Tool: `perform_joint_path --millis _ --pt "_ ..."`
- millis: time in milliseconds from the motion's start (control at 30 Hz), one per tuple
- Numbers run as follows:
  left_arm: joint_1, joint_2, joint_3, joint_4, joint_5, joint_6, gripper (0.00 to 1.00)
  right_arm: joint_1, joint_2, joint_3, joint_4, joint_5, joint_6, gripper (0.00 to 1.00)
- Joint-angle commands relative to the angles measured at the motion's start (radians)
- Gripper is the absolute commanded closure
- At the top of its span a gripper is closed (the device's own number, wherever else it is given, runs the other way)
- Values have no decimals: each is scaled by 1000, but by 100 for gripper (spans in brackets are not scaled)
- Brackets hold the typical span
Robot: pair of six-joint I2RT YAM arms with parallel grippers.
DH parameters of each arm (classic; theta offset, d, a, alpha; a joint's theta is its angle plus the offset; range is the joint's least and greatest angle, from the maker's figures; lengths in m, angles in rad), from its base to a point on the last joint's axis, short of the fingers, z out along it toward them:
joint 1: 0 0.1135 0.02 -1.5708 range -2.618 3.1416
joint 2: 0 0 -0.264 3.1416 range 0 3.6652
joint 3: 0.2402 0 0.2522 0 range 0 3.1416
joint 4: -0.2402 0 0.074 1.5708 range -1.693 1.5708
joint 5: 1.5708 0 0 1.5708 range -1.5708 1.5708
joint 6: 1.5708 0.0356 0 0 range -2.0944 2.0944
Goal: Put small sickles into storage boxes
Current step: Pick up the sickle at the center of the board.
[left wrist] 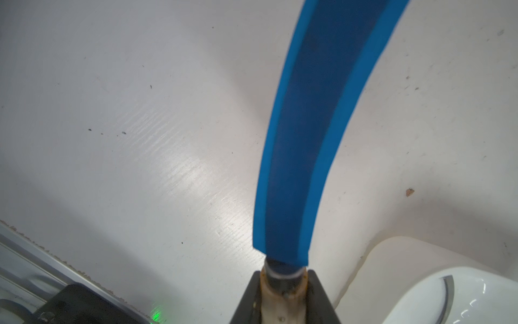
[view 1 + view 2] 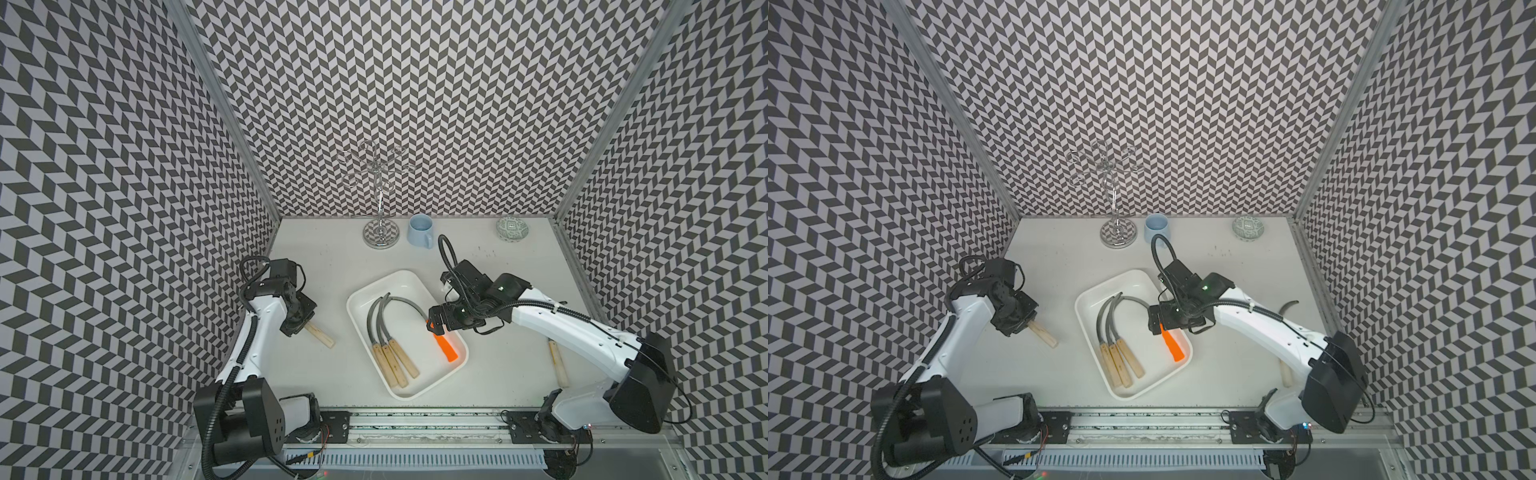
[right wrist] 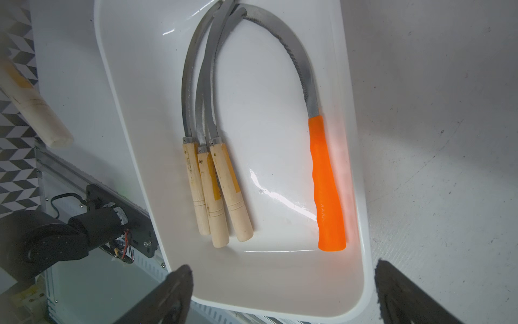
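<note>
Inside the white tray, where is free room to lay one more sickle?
Free: the tray floor strip between the three wooden handles and the orange handle, and the far corner beyond the blades. Crowded: where those three sickles lie bunched, blades overlapping.

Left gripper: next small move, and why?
Probably swing the left gripper toward the white tray: it is shut on a wooden-handled sickle outside the tray. Four sickles already lie inside, with bare floor between the three wooden handles and the orange-handled sickle. The right gripper hangs open over that tray edge, so watch for it.
</note>
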Motion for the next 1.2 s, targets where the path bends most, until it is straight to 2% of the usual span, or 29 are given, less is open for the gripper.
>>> perform_joint_path --millis 0,200,500,667,1167 --pt "-14 -65 -34 -41 44 -59 75 -10 4 14 32 -21 -28 0" --pt "-64 -136 -2 -96 56 -96 75 -32 39 39 32 -33 -66 0" --pt "-135 -161 71 -174 36 -92 73 -60 67 54 45 -42 -91 0" --pt "-194 -155 92 -191 37 -134 73 -96 61 47 59 -51 -92 0" --pt "-512 -7 207 -164 39 -302 73 -198 15 28 65 -40 -95 0"
